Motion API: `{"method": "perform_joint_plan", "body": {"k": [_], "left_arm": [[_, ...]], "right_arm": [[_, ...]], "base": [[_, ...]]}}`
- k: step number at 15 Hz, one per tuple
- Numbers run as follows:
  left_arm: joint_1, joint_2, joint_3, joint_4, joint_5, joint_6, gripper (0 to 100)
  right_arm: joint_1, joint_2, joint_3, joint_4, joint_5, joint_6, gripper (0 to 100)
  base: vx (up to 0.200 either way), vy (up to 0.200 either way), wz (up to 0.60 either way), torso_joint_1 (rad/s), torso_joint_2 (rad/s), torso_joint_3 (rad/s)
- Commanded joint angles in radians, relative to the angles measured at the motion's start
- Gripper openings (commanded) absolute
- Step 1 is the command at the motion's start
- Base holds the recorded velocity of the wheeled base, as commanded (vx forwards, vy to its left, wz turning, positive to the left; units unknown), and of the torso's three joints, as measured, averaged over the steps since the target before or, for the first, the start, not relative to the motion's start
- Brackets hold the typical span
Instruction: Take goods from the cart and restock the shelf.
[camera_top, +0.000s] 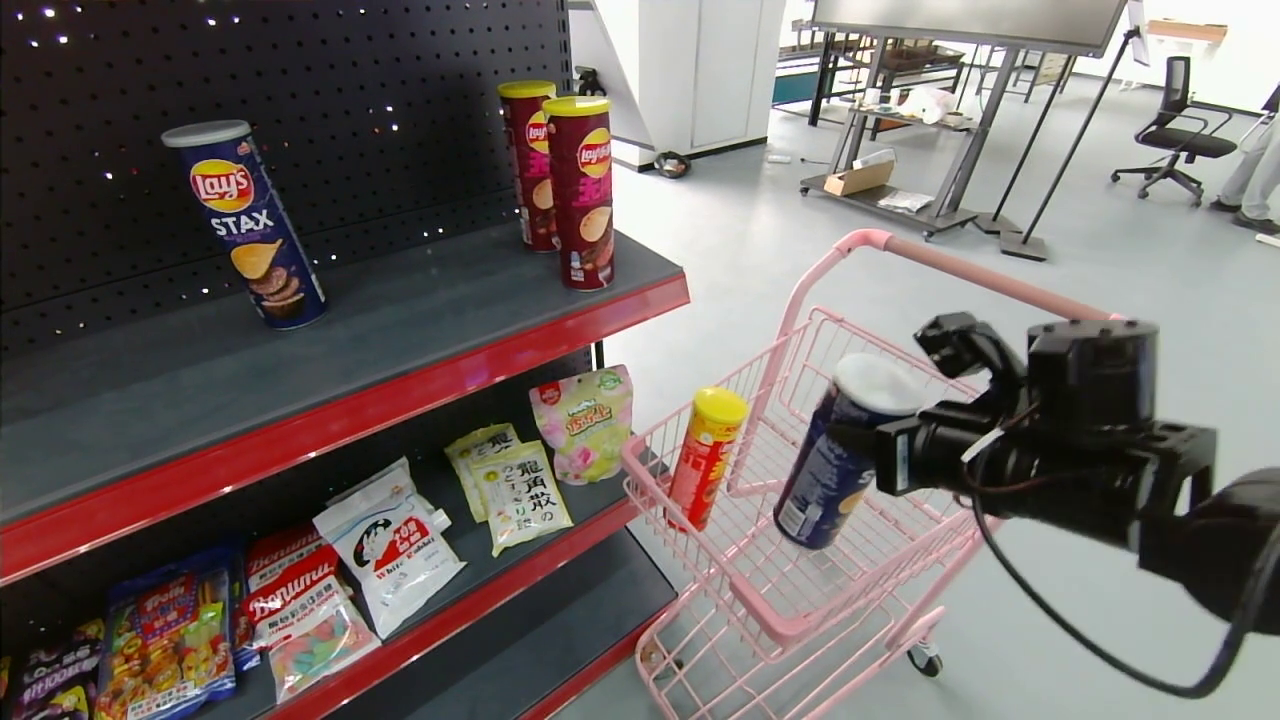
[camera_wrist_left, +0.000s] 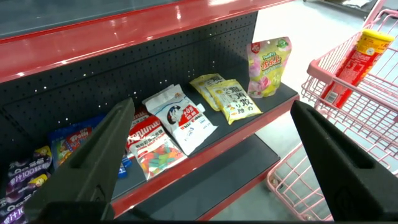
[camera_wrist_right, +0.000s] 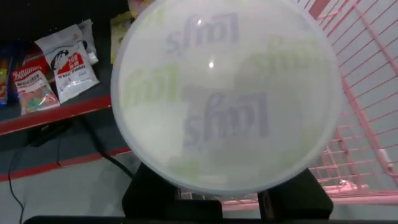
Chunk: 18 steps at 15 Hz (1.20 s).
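Observation:
My right gripper (camera_top: 868, 442) is shut on a blue chip can (camera_top: 828, 472), held tilted over the basket of the pink cart (camera_top: 872, 241). The can's white lid (camera_wrist_right: 227, 93) faces the right wrist camera. A red and yellow can (camera_top: 705, 460) leans in the cart's near-shelf corner, and the same can (camera_wrist_left: 357, 56) appears in the left wrist view. On the upper shelf (camera_top: 400, 300) stand a blue can (camera_top: 245, 225) and two maroon cans (camera_top: 580, 190). My left gripper (camera_wrist_left: 211, 168) is open and holds nothing, facing the lower shelf.
Snack bags (camera_top: 390, 545) lie along the lower shelf (camera_wrist_left: 205, 155), with yellow packets (camera_top: 510, 490) and a pink-green bag (camera_top: 585, 420) toward its end. Behind the cart are open grey floor, a wheeled stand (camera_top: 900, 180) and an office chair (camera_top: 1175, 140).

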Motion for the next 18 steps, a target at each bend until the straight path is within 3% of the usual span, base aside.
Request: {"method": "perform_joint_plan", "body": {"k": [1,3,5,6,8,10,12,18], "left_arm": [[-0.001,0.001,0.000,0.000,0.000,0.000,100],[0.000,0.001,-0.001,0.000,0.000,0.000,100],[0.000,0.001,-0.001,0.000,0.000,0.000,100],[0.000,0.001,-0.001,0.000,0.000,0.000,100],[-0.001,0.001,0.000,0.000,0.000,0.000,100],[0.000,0.001,-0.001,0.000,-0.002,0.000,100],[-0.001,0.001,-0.001,0.000,-0.003,0.000,100],[-0.001,0.001,0.000,0.000,-0.008,0.000,100]], "right_arm": [[-0.013,-0.307,-0.239,0.313,-0.032,-0.068,0],[-0.049,-0.413,-0.289,0.450,-0.068,-0.141,0],[-0.102,-0.558,-0.256,0.576,-0.081,-0.139,0],[-0.162,-0.680,-0.226,0.726,-0.123,-0.157,0],[-0.187,-0.844,-0.192,0.910,-0.157,-0.182,0],[-0.194,-0.974,-0.094,0.927,-0.164,-0.182,0],[-0.239,-1.103,-0.022,0.944,-0.252,-0.203,0],[-0.246,-1.235,0.109,0.947,-0.259,-0.288,0]], "base": [[0.000,0.000,0.00,0.000,0.00,0.000],[0.000,0.000,0.00,0.000,0.00,0.000],[0.000,0.000,0.00,0.000,0.00,0.000],[0.000,0.000,0.00,0.000,0.00,0.000],[0.000,0.000,0.00,0.000,0.00,0.000],[0.000,0.000,0.00,0.000,0.00,0.000],[0.000,0.000,0.00,0.000,0.00,0.000],[0.000,0.000,0.00,0.000,0.00,0.000]]}}
